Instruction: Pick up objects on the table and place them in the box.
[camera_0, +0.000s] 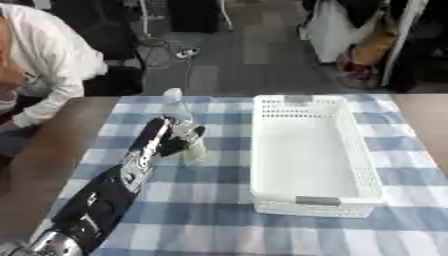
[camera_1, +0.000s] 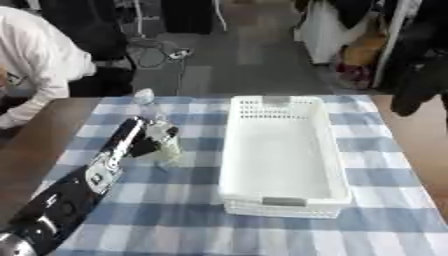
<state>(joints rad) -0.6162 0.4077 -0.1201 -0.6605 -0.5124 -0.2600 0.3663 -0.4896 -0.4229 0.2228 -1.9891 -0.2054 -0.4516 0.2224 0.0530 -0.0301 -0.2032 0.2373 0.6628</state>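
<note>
left hand (camera_0: 171, 137) fingers (camera_0: 194, 134) curled round the upright clear bottle (camera_0: 185, 125), left of the white box (camera_0: 306, 155).

Clear plastic bottle (camera_0: 185, 131): middle partly hidden behind black-and-silver left hand (camera_0: 171, 137) (label and contents too blurred to tell). Left arm: cut off at bottom-left corner. Right hand: partly in view at right edge of right eye view.

Left hand (camera_0: 175, 137) curled, arm outstretched.
</note>
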